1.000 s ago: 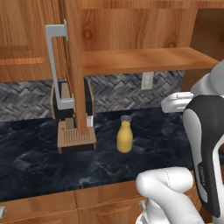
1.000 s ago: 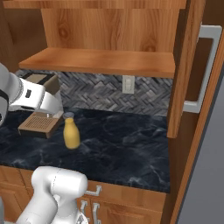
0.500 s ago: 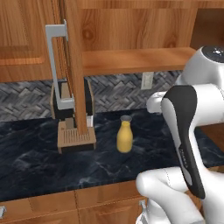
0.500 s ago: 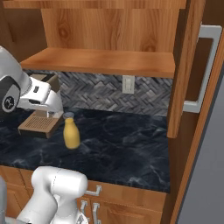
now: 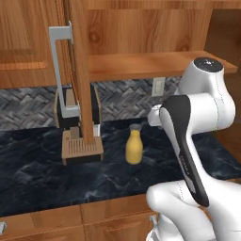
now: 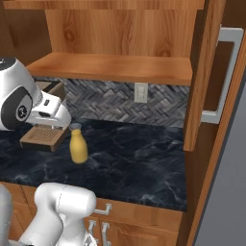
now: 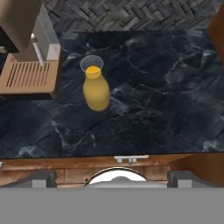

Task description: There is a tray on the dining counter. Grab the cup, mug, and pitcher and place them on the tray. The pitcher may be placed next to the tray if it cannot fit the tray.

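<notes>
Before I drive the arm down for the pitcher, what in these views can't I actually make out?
- End effector: its fingertips show near the bottom edge of the hand view, but the arm's own links cover most of it in the left base view.
- Coffee machine: the open cabinet door hides its middle in the left base view; the arm covers part of it in the right base view.

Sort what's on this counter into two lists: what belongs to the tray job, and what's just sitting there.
Belongs to the job:
- pitcher, upright on the black marble counter

Just there:
- coffee machine with wooden drip tray
- wall outlet
- open cabinet door
</notes>
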Robot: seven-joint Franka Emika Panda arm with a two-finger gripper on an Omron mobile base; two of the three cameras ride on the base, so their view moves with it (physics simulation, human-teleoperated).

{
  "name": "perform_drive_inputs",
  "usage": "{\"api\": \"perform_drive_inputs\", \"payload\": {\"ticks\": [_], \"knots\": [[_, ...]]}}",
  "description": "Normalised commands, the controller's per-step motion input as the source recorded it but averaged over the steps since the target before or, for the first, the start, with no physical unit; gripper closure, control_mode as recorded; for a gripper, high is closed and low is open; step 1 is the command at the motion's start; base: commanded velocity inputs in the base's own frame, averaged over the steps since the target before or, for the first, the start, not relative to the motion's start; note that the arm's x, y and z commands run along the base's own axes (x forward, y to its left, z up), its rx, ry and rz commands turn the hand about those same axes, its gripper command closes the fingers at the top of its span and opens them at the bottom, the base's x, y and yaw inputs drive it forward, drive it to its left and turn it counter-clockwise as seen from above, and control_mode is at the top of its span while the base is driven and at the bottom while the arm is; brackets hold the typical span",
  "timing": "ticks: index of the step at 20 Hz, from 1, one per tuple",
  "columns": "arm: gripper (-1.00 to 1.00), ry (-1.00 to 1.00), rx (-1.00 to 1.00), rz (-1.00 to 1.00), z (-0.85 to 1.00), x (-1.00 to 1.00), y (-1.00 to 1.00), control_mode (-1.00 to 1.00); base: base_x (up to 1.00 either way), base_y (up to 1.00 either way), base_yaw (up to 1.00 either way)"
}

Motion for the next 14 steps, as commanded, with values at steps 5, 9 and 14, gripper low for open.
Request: {"api": "perform_drive_inputs", "payload": {"ticks": [5,9,14], "knots": [[-1.0,0.03,0.0,0.0,-0.3,0.29,0.05,-1.0,0.0,0.0,0.0],[-1.0,0.02,0.0,0.0,-0.26,0.21,0.03,-1.0,0.0,0.0,0.0],[-1.0,0.03,0.0,0.0,-0.29,0.26,0.02,-1.0,0.0,0.0,0.0]]}}
